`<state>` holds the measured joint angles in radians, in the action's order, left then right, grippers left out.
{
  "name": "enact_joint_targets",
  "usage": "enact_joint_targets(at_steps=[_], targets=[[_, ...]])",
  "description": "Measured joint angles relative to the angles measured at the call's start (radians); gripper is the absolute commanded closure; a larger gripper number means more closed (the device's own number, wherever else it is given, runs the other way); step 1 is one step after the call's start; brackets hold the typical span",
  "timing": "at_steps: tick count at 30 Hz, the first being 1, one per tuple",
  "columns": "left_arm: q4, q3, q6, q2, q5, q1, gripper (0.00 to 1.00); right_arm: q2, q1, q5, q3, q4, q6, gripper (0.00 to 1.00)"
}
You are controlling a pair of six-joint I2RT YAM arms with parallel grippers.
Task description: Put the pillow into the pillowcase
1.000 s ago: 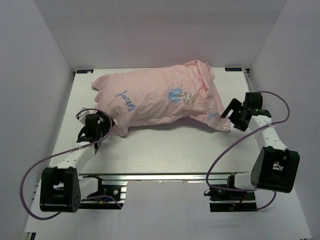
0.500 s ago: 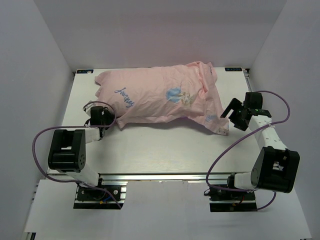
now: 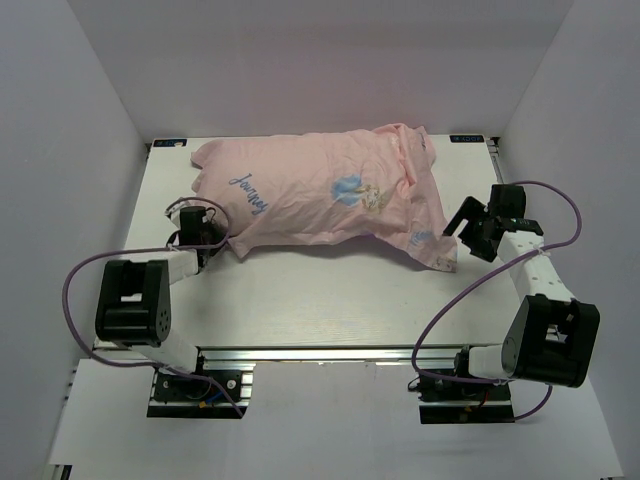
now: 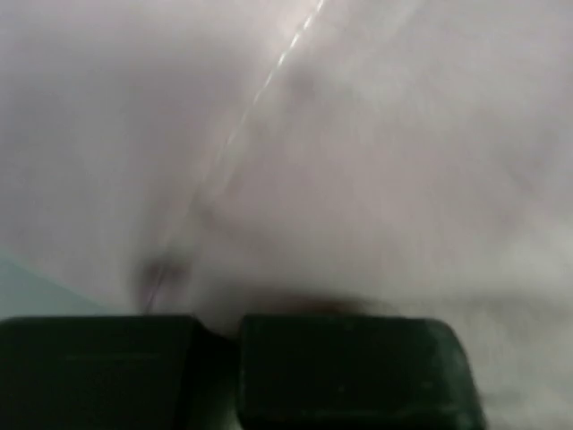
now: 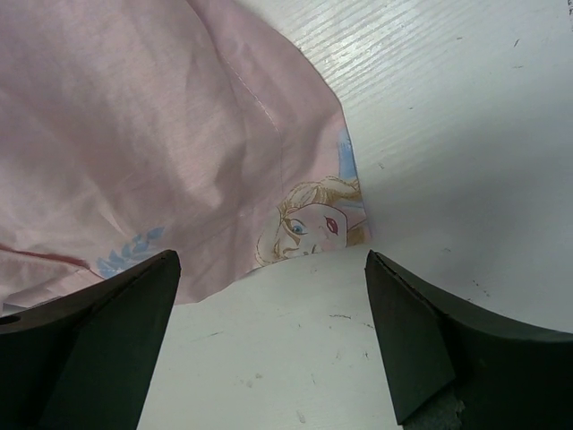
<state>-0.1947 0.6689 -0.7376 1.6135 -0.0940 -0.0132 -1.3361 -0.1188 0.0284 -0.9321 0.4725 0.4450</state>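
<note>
The pillowcase (image 3: pixel 320 195), pale pink face up with "Journey" lettering and a cartoon print, lies plump across the far half of the table. No white pillow shows; it is hidden. My left gripper (image 3: pixel 218 240) presses into the case's near left corner. In the left wrist view its jaws (image 4: pixel 218 322) are shut, with blurred pink fabric (image 4: pixel 358 134) running right down to them. My right gripper (image 3: pixel 462 230) stands open just off the case's near right corner. In the right wrist view the printed corner (image 5: pixel 313 224) lies just beyond the wide-apart fingers (image 5: pixel 271 260), apart from them.
The white table (image 3: pixel 330 300) is boxed in by white walls at the back and both sides. Purple cables loop from both arms near the front edge. Both arm bases sit on a metal rail (image 3: pixel 320 352) at the near edge.
My left arm swung its elbow forward, and its gripper moved up against the case's near left corner and shut. The case's left end shifted a little. The right arm hardly moved.
</note>
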Motion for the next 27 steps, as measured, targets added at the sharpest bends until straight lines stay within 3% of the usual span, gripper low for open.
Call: enact_joint_targets(at_steps=[12,20,27], targets=[[0.337,-0.013,-0.078,-0.597,-0.113,-0.002,1.00,0.058,0.000,-0.077,0.021,0.059,0.045,0.11],[0.510,0.001,-0.090,-0.728,-0.123,-0.002,1.00,0.002,-0.002,-0.103,0.052,0.069,0.057,0.11],[0.555,0.037,-0.082,-0.740,-0.129,-0.002,1.00,-0.138,-0.003,0.035,0.054,0.008,0.054,0.11]])
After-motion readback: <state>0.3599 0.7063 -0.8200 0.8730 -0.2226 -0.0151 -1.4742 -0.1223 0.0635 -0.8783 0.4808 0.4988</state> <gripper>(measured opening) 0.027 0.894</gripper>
